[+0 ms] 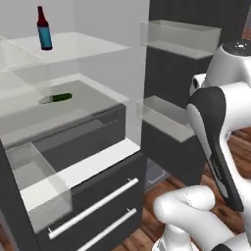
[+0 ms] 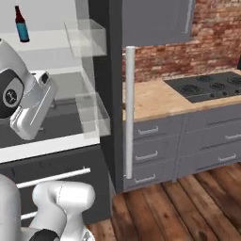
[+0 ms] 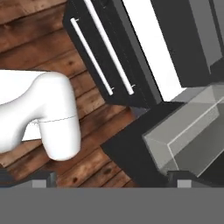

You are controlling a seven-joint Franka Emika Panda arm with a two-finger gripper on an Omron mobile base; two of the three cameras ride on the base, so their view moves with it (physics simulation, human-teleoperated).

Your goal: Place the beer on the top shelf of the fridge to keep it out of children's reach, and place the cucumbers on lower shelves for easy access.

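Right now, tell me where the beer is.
The beer stands upright on the top shelf of the fridge, upper left in both base views, above the cucumber lying on the shelf below.

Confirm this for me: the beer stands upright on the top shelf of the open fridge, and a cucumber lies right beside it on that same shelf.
Not quite. The beer does stand upright on the top shelf of the open fridge, but the cucumber lies on a lower shelf, well below the bottle. The left base view shows this.
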